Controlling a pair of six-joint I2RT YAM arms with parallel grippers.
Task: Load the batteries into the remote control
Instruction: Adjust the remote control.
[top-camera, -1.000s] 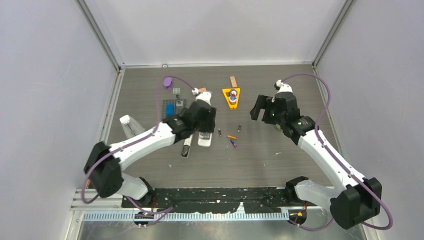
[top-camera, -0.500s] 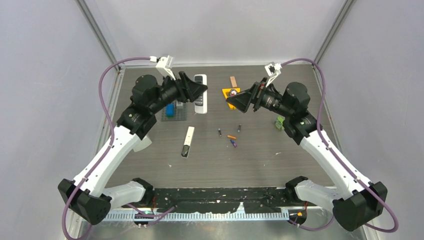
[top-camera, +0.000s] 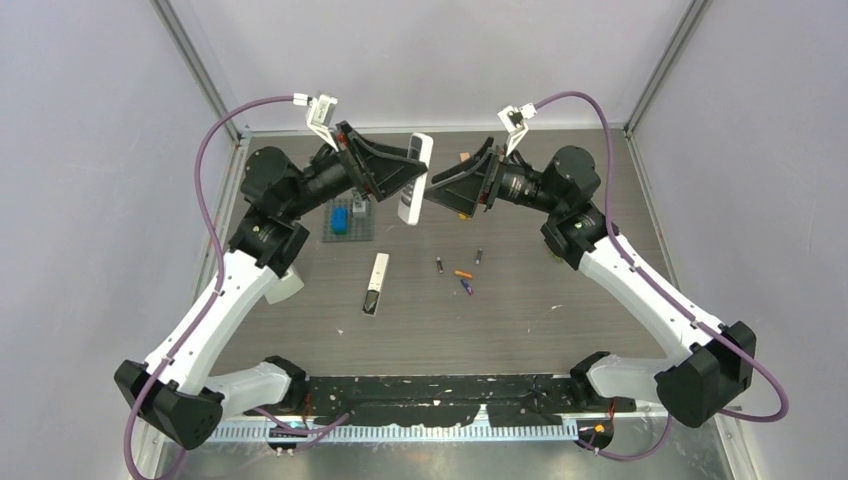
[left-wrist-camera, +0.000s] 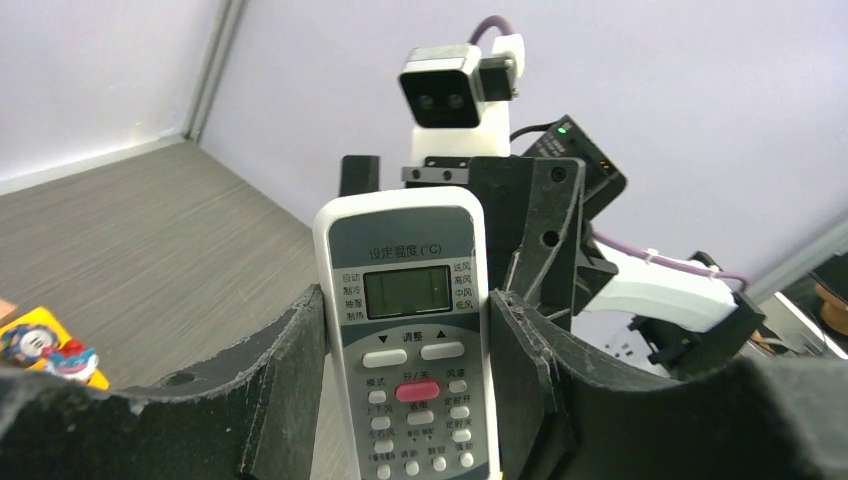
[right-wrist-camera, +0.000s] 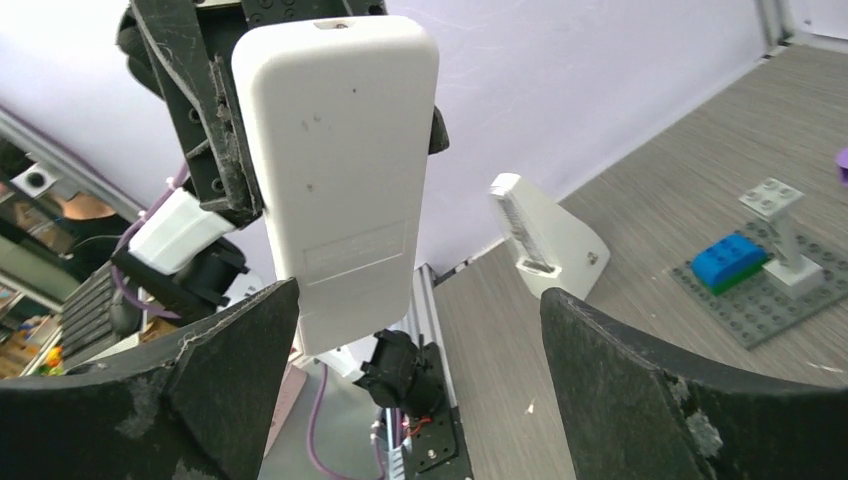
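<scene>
Left gripper (top-camera: 408, 178) clamps white plastic remote control (left-wrist-camera: 405, 290) by long edges, aloft. Your right gripper (top-camera: 440, 188) wide, empty, facing its smooth back. Tiny cylindrical batteries (top-camera: 461, 273) below both: light, probably roll-prone; pinch mid-length.

White remote control (left-wrist-camera: 410, 330) with grey face; orange battery (top-camera: 462, 274); blue-purple battery (top-camera: 466, 287); grey wood-grain table (top-camera: 540, 310)

Left fingers (left-wrist-camera: 285, 400) clamped, right fingers (right-wrist-camera: 650, 390) spread wide, both raised.
</scene>
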